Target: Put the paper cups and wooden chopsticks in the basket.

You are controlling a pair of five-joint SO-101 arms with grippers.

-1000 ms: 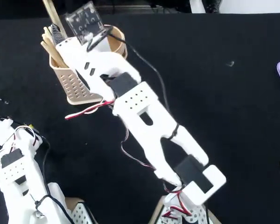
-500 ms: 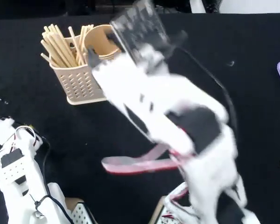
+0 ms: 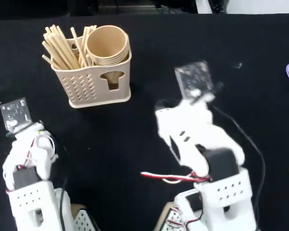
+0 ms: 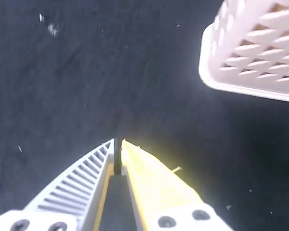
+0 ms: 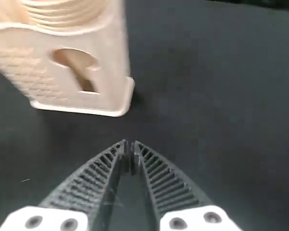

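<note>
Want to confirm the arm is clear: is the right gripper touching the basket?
Apart. The right wrist view shows bare table between the right gripper and the basket.

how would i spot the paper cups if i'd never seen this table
On the black table, look toward the far edge for the pale slotted basket. The cups stand nested in one stack inside it, beside the chopsticks. They are the round, tan, open-mouthed shape, where the chopsticks are thin sticks.

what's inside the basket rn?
A nested stack of paper cups on one side, a bundle of wooden chopsticks beside it. The basket wall hides their lower parts, so the cup count is unclear.
</note>
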